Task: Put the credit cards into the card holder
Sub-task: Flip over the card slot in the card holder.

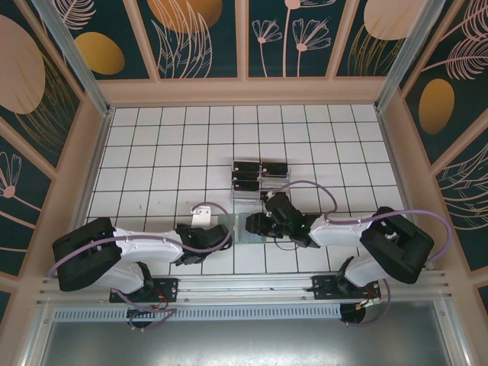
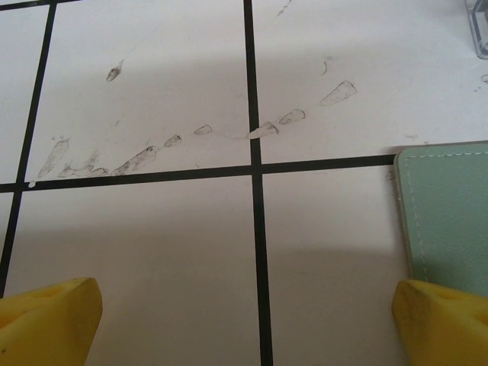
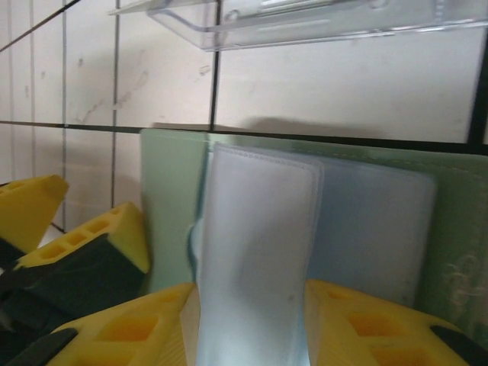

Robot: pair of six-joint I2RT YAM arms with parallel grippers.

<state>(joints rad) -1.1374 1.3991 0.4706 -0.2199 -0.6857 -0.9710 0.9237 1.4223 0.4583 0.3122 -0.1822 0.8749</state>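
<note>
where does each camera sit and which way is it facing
top external: above and behind the arms, looking down on the tiled table; left arm and right arm show, reaching to the green card holder.
left wrist: on the left arm, facing down at the tiles; the open left gripper shows yellow fingertips in the bottom corners.
right wrist: on the right arm, facing across the holder toward the clear tray; the right gripper straddles a clear sleeve.
shared: both wrist views catch the card holder.
</note>
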